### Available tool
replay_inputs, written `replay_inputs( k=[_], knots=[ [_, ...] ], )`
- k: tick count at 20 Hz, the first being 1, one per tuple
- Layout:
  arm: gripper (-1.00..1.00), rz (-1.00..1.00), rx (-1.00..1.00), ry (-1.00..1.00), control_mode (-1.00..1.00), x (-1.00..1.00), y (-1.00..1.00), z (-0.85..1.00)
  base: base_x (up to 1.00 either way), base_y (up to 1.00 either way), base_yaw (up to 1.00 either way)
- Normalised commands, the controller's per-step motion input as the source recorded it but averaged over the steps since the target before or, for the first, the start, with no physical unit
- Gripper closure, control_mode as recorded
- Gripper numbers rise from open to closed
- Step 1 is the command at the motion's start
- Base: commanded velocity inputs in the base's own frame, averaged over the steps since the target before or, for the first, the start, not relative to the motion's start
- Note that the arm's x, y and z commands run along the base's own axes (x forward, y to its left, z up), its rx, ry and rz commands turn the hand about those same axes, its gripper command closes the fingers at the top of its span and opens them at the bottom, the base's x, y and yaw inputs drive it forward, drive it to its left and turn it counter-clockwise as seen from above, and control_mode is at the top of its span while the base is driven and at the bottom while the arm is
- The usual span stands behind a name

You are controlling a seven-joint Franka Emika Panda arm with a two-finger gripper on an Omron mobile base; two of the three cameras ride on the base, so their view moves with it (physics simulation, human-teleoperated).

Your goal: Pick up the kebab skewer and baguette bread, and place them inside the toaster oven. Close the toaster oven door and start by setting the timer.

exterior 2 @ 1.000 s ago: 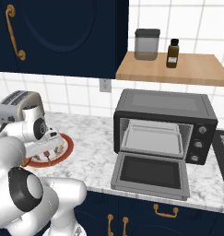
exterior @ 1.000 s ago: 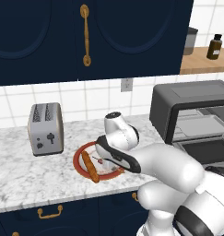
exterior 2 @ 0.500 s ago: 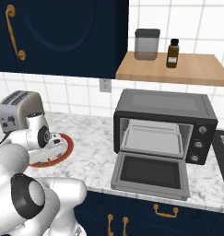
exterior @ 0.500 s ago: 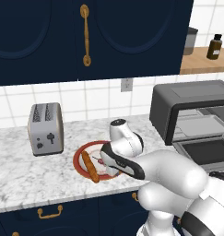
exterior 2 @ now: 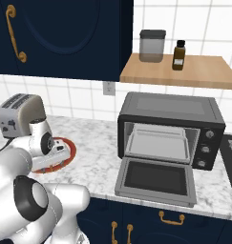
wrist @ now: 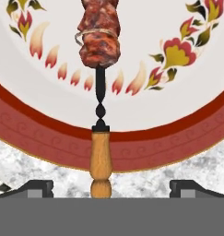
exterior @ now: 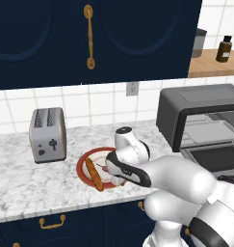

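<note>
In the hand view the kebab skewer (wrist: 100, 115) lies across a white flowered plate (wrist: 178, 129) with a red rim. Its wooden handle points at me, between my fingertips (wrist: 38, 186), and the meat chunks sit further in. My gripper (wrist: 111, 188) is open, low over the plate's near rim, fingers on either side of the handle and apart from it. The baguette bread (exterior: 94, 174) lies on the left half of the plate (exterior: 84, 165). The toaster oven (exterior 2: 171, 127) stands to the right with its door (exterior 2: 155, 178) dropped open.
A silver two-slot toaster (exterior: 47, 133) stands left of the plate on the marble counter (exterior: 22, 188). A wooden shelf (exterior 2: 174, 71) above the oven carries a jar and a brown bottle. A tray (exterior 2: 158, 143) sits inside the oven.
My hand has come down and a little to the right over the plate, ending close above the skewer's handle. Plate, baguette and oven have not moved.
</note>
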Motion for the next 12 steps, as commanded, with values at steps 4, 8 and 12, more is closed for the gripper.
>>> replay_inputs(
  k=[4, 8, 12],
  knots=[
    [-1.00, 0.00, 0.00, 0.01, -1.00, 0.08, 0.08, -0.06, 0.00, 0.00, 0.00],
    [-1.00, 0.00, 0.00, 0.00, -1.00, 0.14, 0.13, -0.07, 0.00, 0.00, 0.00],
    [-1.00, 0.00, 0.00, 0.00, -1.00, 0.02, 0.11, -0.04, 0.00, 0.00, 0.00]
  ],
)
